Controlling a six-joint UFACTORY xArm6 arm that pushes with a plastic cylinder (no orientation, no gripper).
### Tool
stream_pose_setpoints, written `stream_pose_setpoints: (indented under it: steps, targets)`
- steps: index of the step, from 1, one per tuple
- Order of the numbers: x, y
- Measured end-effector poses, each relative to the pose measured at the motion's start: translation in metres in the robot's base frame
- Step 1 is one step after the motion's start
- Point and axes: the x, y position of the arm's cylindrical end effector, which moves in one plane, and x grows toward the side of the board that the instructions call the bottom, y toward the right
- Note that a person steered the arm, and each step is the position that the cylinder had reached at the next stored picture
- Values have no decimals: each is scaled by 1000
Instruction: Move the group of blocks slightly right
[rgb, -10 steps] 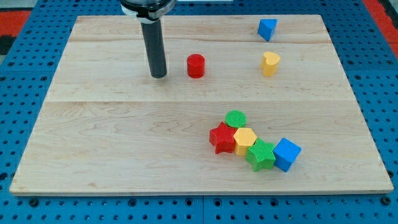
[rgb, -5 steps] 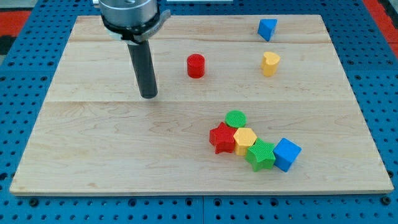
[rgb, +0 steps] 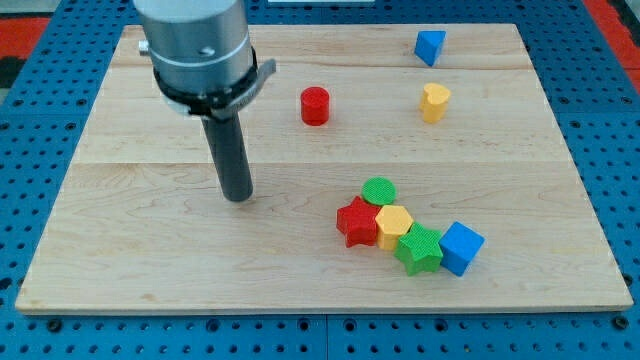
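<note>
A group of blocks lies at the view's lower right of the wooden board (rgb: 150, 260): a red star (rgb: 356, 222), a green cylinder (rgb: 379, 190), a yellow hexagon (rgb: 394, 226), a green star (rgb: 420, 249) and a blue cube (rgb: 460, 247), all touching in a cluster. My tip (rgb: 238, 196) rests on the board well to the view's left of the red star, apart from every block.
A red cylinder (rgb: 315, 105) stands above the middle of the board. A yellow block (rgb: 434, 102) and a blue block (rgb: 430, 46) sit at the view's upper right.
My tip has moved down the view and slightly left, from beside the red cylinder toward the board's middle. No block has moved.
</note>
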Motion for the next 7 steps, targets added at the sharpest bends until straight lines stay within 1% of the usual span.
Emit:
stream_pose_setpoints:
  steps: [1, 2, 3, 4, 6, 7]
  targets:
    - [10, 3]
    - [37, 7]
    - [53, 32]
    - [53, 73]
    - [53, 74]
    - [38, 83]
